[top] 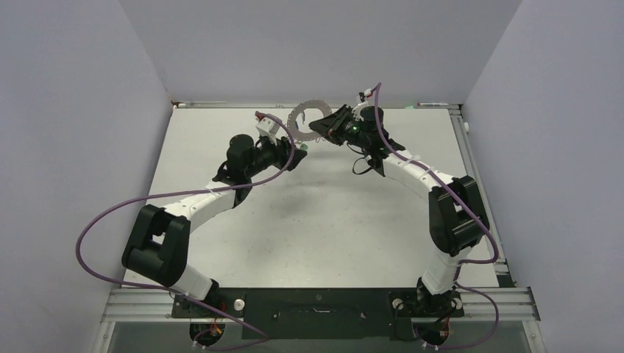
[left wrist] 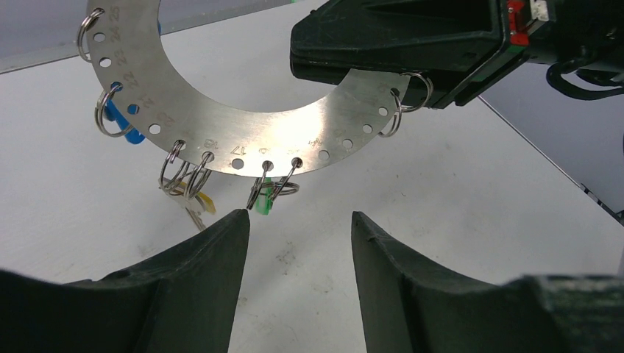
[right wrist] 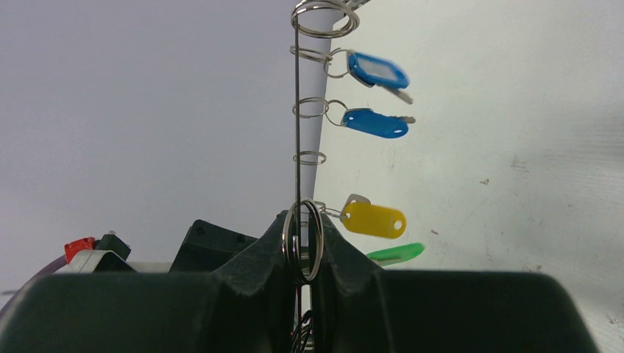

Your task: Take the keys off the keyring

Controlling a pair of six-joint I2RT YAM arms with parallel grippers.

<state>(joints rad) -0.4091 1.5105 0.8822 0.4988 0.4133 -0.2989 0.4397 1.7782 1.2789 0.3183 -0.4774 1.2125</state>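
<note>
The keyring (top: 304,118) is a flat silver ring-shaped plate with numbered holes, held up in the air at the far middle of the table. My right gripper (top: 322,125) is shut on its right side. It shows edge-on in the right wrist view (right wrist: 296,147), pinched between the jaws of my right gripper (right wrist: 300,229). Small split rings along the plate (left wrist: 221,125) carry keys with blue tags (right wrist: 375,123), a yellow tag (right wrist: 373,219) and a green tag (left wrist: 263,204). My left gripper (left wrist: 298,217) is open and empty just below the plate, its left fingertip beside the green tag.
The white table (top: 331,220) lies below, with grey walls on three sides and a metal rail along its back edge (top: 412,105). Purple cables (top: 110,213) loop off both arms. The two grippers sit close together at the back.
</note>
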